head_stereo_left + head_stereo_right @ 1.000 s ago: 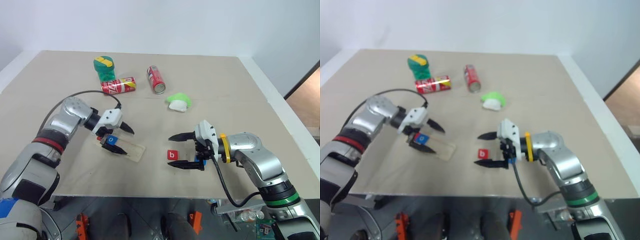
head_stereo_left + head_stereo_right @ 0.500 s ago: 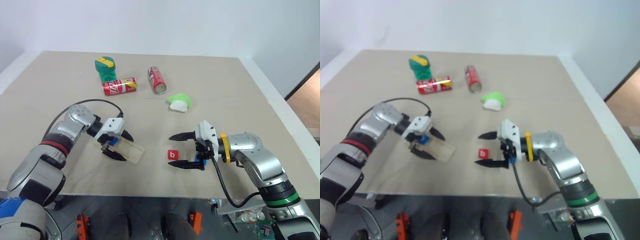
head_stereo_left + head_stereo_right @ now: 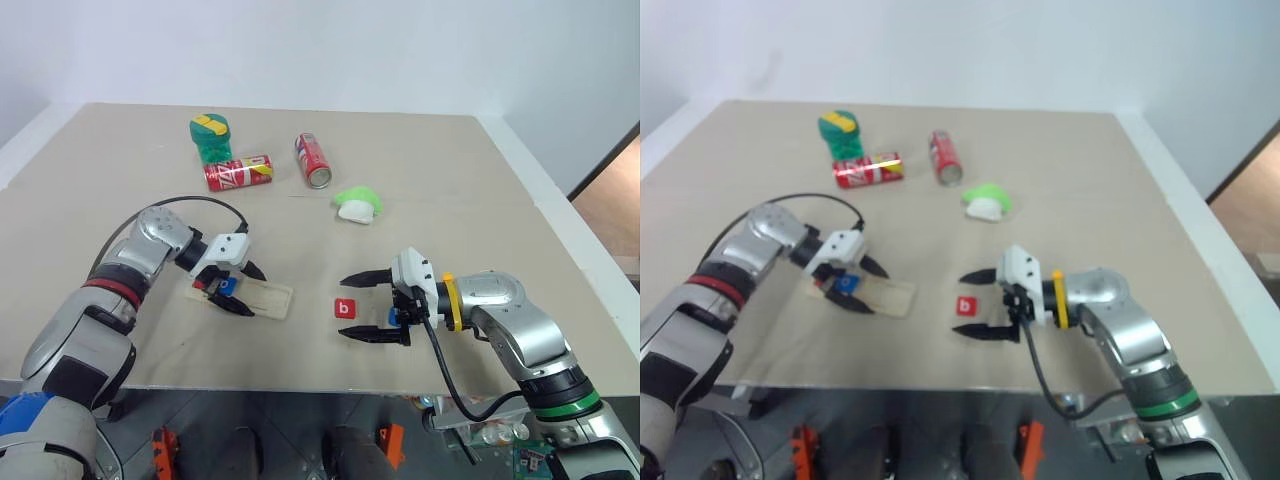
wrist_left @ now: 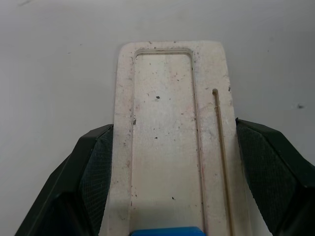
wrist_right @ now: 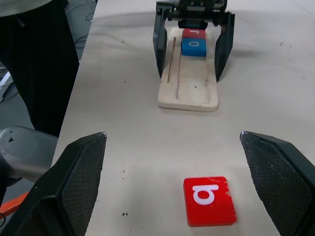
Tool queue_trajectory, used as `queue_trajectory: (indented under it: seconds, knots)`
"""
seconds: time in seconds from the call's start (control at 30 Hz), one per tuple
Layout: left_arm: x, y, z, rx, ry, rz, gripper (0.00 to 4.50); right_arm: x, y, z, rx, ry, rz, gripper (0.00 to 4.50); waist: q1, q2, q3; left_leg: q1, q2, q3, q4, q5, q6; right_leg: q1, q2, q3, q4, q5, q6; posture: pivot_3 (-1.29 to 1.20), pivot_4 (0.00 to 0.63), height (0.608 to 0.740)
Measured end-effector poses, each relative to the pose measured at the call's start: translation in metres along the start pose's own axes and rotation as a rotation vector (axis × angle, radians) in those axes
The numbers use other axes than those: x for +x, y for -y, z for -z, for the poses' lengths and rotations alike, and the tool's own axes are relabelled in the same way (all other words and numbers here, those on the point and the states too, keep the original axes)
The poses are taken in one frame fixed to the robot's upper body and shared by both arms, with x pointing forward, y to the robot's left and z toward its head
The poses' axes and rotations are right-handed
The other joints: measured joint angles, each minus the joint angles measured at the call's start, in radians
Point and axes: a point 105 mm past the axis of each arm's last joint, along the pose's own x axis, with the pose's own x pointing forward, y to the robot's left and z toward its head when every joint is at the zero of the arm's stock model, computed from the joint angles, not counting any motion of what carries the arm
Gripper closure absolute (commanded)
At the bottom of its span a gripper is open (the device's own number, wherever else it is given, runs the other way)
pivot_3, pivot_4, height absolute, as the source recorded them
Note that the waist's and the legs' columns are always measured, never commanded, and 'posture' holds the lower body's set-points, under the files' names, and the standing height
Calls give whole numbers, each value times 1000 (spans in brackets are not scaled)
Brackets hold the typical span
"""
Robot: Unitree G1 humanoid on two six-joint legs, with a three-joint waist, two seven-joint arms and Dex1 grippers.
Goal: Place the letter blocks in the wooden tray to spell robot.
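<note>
At the lower left of the head views, the left gripper [image 3: 250,292] is seen closed on the wooden tray [image 3: 268,298], one black finger laid against each long side. The tray lies flat on the table [image 3: 450,180], near its front edge. A blue tile [image 3: 228,285] sits in the groove at the tray's gripper end.

The right wrist view adds what the head views leave unclear: a red tile [image 5: 193,33] lies in the groove behind the blue one, touching it, and the rest of the groove is bare. In the left wrist view the bare groove and the tray's rounded far end are shown, with only a blue edge at the bottom.

Between the tray and the red b tile [image 3: 345,309] a strip of bare table is left. The b tile lies flat, apart from the tray, between the tips of the right gripper [image 3: 343,308], whose jaws are spread wide and hold nothing. A blue piece [image 3: 395,318] is seen under that gripper; whether it is a tile cannot be told.

Across the upper part, well apart from the tiles, a green bottle [image 3: 210,137], two red cans [image 3: 237,172] and a green-white object [image 3: 357,204] are set.
</note>
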Motion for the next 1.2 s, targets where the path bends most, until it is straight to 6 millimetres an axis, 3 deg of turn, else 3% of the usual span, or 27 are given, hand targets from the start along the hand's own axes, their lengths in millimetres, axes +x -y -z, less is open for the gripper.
queue_trajectory:
  seconds: [0.23, 0.43, 0.63, 0.73, 0.83, 1.03, 1.2]
  knots:
    - [26, -25, -25, -83, -18, -116, 1309, 2, 2, -1, -16, 8, 4, 0, 15, 1, 0, -2, -1, -3, 7, 0, 0, 2, -1, -2, 1, 1, 2, 0, 150, 740]
    - [50, -32, -49, -146, -18, -175, 1309, 2, 9, 0, -36, -1, 21, 0, 15, 2, 1, -3, -1, -4, 7, 0, 0, 1, -1, -2, 1, 1, 3, 0, 150, 740]
    - [63, -38, -59, -163, -35, -234, 1309, 1, 11, 3, -39, -11, 31, 0, 15, 3, 2, -3, -1, -5, 6, 0, 0, 1, 0, -2, 1, 1, 2, 0, 150, 740]
    - [64, -38, -59, -169, -40, -243, 1309, 1, 11, 4, -40, -14, 33, 0, 15, 3, 2, -2, -1, -5, 6, 0, 0, 2, 0, -2, 1, 2, 2, 0, 150, 740]
    - [65, -38, -58, -174, -47, -246, 69, 1, 11, 5, -39, -17, 36, 0, 15, 3, 2, -2, -1, -4, 7, 0, 0, 2, 0, -2, 1, 2, 2, 0, 150, 740]
    - [58, -39, -56, -213, -24, -295, 69, 0, 16, 7, -38, -35, 82, 0, 14, 4, 3, -2, -1, -4, 6, 0, 0, 1, 0, -2, 1, 2, 2, 0, 150, 740]
    - [22, -41, -81, -172, 85, -388, 69, -1, 21, 13, -9, -65, 133, 0, 14, 5, 3, -4, -1, -4, 6, 0, 0, 0, 0, -2, 1, 1, 2, 0, 150, 740]
